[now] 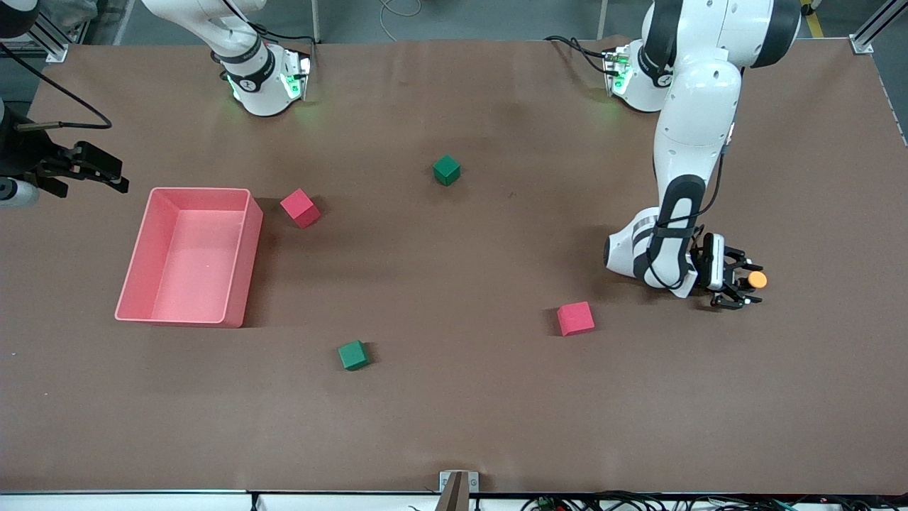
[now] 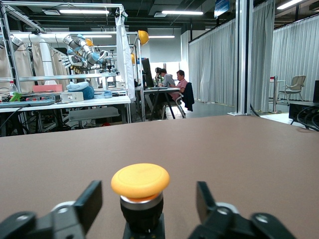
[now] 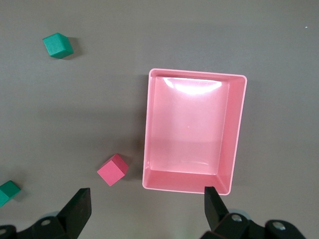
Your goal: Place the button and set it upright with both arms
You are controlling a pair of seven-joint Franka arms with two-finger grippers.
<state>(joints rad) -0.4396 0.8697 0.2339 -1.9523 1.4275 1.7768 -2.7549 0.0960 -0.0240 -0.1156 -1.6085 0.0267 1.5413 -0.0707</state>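
Note:
The button (image 1: 757, 279) has a round orange cap on a black body and sits toward the left arm's end of the table. In the left wrist view the button (image 2: 140, 181) stands cap-up between the two fingers (image 2: 89, 201), with a gap on each side. My left gripper (image 1: 746, 281) is low at the table, open around the button without touching it. My right gripper (image 1: 85, 170) is open and empty, held up over the right arm's end of the table beside the pink tray; its fingertips (image 3: 79, 204) show in the right wrist view.
A pink tray (image 1: 245, 262) stands toward the right arm's end and shows empty in the right wrist view (image 3: 234, 134). A red cube (image 1: 299, 208) lies beside it. A green cube (image 1: 446, 170), another green cube (image 1: 352, 355) and a second red cube (image 1: 575, 318) lie mid-table.

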